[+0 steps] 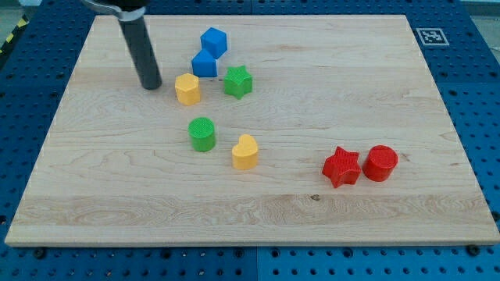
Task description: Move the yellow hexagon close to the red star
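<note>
The yellow hexagon point(187, 89) sits in the upper left part of the wooden board point(117, 195). The red star point(341, 167) lies at the lower right, far from it. My tip point(151, 85) rests on the board just to the view's left of the yellow hexagon, a small gap apart. The dark rod rises from it toward the view's top left.
A blue block point(205, 64) and a second blue block point(213, 41) sit just above the hexagon, a green star point(237, 81) to its right. A green cylinder point(202, 133) and a yellow heart-like block point(244, 151) lie lower. A red cylinder point(380, 163) touches the red star's right side.
</note>
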Available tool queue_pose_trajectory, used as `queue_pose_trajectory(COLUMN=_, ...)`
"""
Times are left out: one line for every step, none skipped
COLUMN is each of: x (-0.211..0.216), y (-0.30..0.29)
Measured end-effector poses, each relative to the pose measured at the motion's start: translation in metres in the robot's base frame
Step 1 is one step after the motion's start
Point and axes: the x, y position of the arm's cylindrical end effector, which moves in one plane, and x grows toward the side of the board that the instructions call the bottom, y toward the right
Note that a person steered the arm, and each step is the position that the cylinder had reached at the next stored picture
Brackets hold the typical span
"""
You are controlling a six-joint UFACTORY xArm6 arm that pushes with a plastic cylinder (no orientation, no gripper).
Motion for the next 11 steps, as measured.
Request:
queue_pose_trajectory(x=0.008, y=0.031)
queue_pose_trajectory(x=0.012, y=0.032)
queue_pose_trajectory(x=0.028, y=0.04)
queue_pose_trajectory(x=0.028, y=0.04)
queue_pose_trajectory(x=0.016, y=0.04)
queue_pose_trajectory(x=0.009, y=0.043)
queue_pose_trajectory(x=0.009, y=0.061)
queue_pose_trajectory(x=0.022, y=0.091)
queue_pose_trajectory(x=0.064, y=0.122)
queue_pose_trajectory(x=0.103, y=0.171)
queue_pose_trajectory(x=0.107, y=0.189)
